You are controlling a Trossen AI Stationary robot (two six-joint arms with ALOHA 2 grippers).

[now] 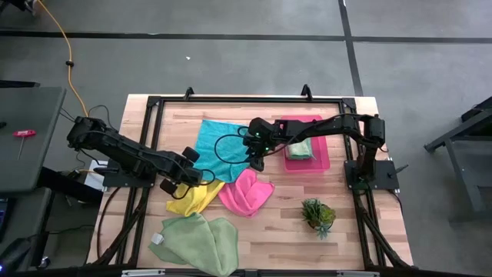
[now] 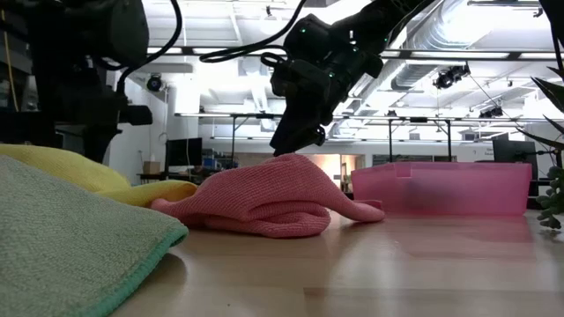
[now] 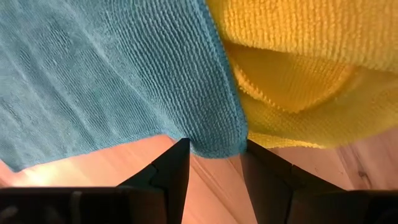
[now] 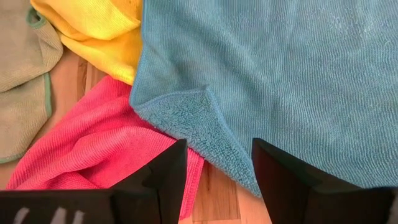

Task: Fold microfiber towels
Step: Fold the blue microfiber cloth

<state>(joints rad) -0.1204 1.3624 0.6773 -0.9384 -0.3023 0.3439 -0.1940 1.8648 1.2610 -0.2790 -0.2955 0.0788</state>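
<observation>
The teal towel [image 4: 292, 74] is matt cloth, finely ribbed, its turned corner fuzzier. The yellow towel [image 3: 311, 68] is nubby and the pink towel [image 2: 264, 202] shows a finer, ribbed knit. The tray [image 2: 445, 187] looks like smooth translucent plastic. The table [image 2: 370, 264] is pale, faintly glossy wood.

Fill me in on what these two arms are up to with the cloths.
Both arms are working the teal towel, spread flat at the table's middle. The left claw is open around one of its corners, beside the yellow towel. The right claw hangs open over another corner that has flipped over, next to the hot pink towel. No fold is made yet. One folded green towel lies in the pink tray.
</observation>
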